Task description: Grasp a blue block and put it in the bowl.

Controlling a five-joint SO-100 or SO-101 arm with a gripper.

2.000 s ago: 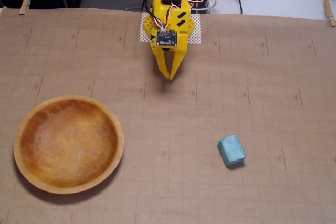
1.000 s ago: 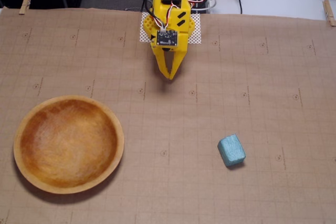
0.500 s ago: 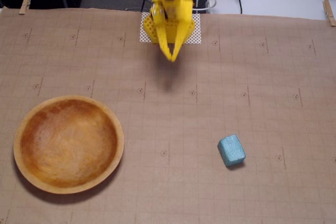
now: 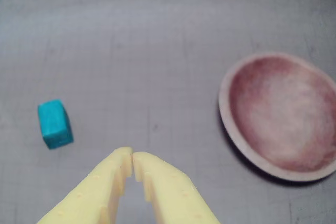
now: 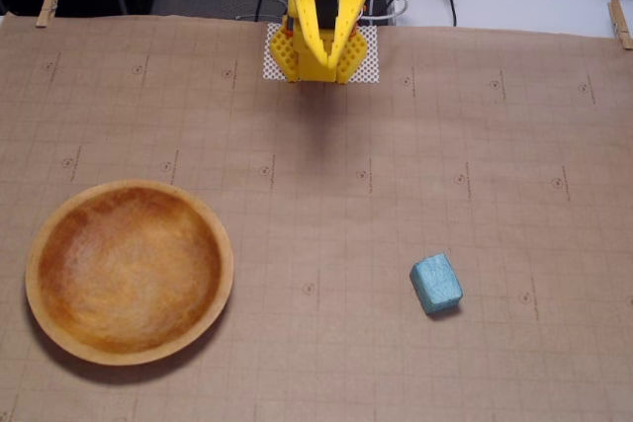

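Blue block (image 5: 436, 284) lying on the brown gridded mat (image 5: 415, 165), right of centre and toward the near edge in the fixed view, well apart from everything else. Bowl (image 5: 224, 274) resting far off on the left side of that view, empty, nothing on its rim. Gripper (image 5: 325, 68) hanging at the far edge of the mat, close to the arm's base, high above the surface and nowhere near either thing.

Seen through the wrist view: yellow fingers (image 4: 157, 182) pressed tip to tip, no gap worth naming, nothing held between them. Block (image 4: 54, 124) off to the left of the fingertips and a little beyond them; bowl (image 4: 226, 114) off to the right, partly cut by the frame edge. Sides swapped between the two views, so worth keeping straight.

Long axis of the block running roughly away from the fingertips in the wrist view, slightly slanted; in the fixed view, tilted a little off the mat's grid lines. Likely needed next: jaws spread, wrist swung toward the block's side, fingers brought down across the shorter width. Task judged barely begun, block not yet touched.
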